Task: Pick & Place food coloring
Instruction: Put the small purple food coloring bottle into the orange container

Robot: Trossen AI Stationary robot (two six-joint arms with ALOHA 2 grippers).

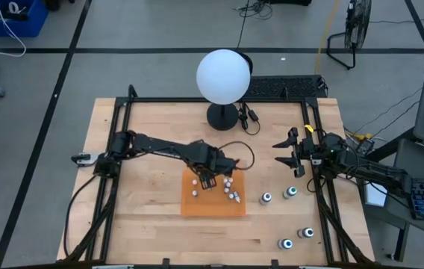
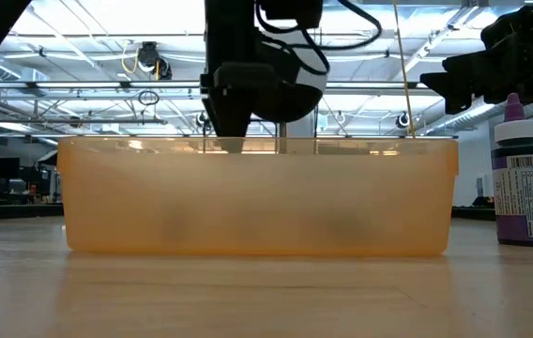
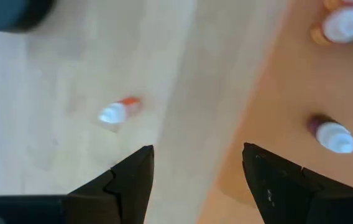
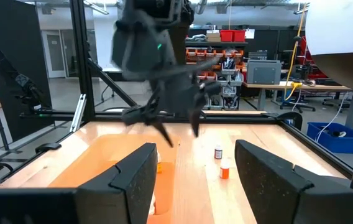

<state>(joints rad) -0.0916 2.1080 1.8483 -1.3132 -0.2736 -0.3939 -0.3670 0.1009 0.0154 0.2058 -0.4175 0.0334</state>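
Left tool (image 1: 209, 179) apart over orange tray (image 1: 189, 205), right tool (image 1: 290, 155) apart, 4 dark bottles (image 1: 267, 198) nearby

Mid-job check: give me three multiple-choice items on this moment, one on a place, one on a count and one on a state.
1. Where is the left gripper?
A. over the orange tray
B. resting on bare wood
C. off to the side, parked

2. How many bigger dark bottles stand on the table to the right of the tray?
A. two
B. four
C. six

3. The right gripper is:
A. shut on a bottle
B. open and empty
C. out of view

Answers:
1 A: the high view shows it above the tray.
2 B: two pairs stand there.
3 B: its fingers are spread with nothing between them.
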